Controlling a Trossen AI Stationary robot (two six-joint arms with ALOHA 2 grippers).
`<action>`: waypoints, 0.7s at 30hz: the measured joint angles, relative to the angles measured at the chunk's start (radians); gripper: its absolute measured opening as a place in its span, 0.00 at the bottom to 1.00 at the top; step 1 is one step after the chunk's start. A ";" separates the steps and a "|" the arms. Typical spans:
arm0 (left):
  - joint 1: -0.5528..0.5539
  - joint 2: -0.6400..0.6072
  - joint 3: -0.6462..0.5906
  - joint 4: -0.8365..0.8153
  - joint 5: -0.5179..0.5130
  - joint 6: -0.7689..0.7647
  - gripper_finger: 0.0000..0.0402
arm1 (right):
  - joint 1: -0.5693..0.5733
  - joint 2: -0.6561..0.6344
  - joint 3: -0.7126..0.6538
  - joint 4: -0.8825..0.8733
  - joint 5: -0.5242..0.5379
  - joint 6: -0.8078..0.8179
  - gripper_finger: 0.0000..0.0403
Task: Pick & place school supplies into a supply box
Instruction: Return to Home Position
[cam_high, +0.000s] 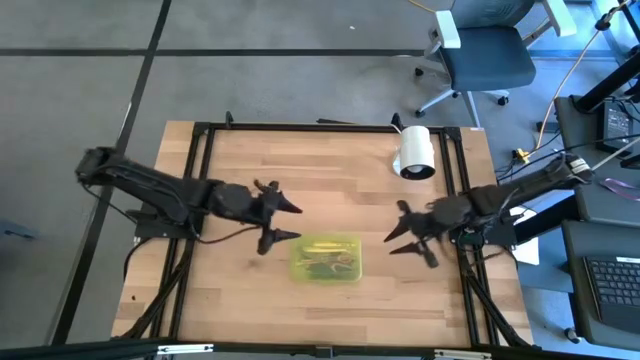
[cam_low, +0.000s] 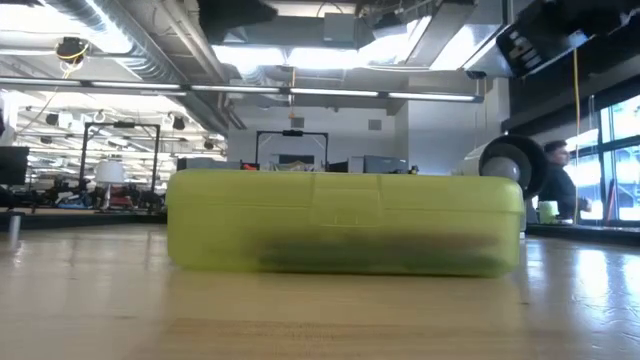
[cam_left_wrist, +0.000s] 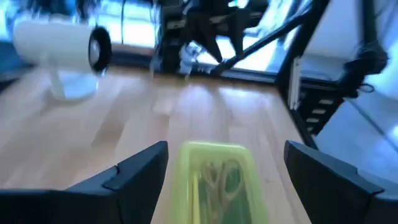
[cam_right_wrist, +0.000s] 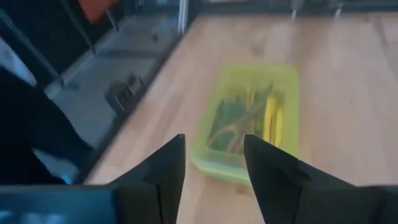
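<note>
The supply box (cam_high: 326, 258) lies shut and flat on the wooden table; the low view shows its yellow-green side (cam_low: 345, 222). Through its translucent lid the school supplies show: scissors (cam_left_wrist: 219, 180) and yellow pens (cam_right_wrist: 271, 118). My left gripper (cam_high: 283, 221) hangs open above the table, left of the box, with nothing between its fingers (cam_left_wrist: 226, 168). My right gripper (cam_high: 405, 232) hangs right of the box, its fingers apart with nothing between them (cam_right_wrist: 214, 163).
A white lamp with a cylindrical head stands at the table's far right. A dark frame (cam_high: 200, 180) runs along the table's left, far and right sides. Bare wood surrounds the box. An office chair (cam_high: 480, 55) stands beyond the far edge.
</note>
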 joint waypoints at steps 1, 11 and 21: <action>0.018 -0.028 -0.040 0.053 0.029 0.030 0.78 | -0.001 -0.035 -0.009 0.005 0.002 0.033 0.42; 0.158 -0.293 -0.255 -0.037 -0.003 0.050 0.78 | -0.023 -0.320 -0.238 0.197 0.074 0.163 0.42; 0.334 -0.626 -0.462 -0.013 0.144 0.028 0.78 | -0.115 -0.441 -0.333 0.264 0.063 0.184 0.42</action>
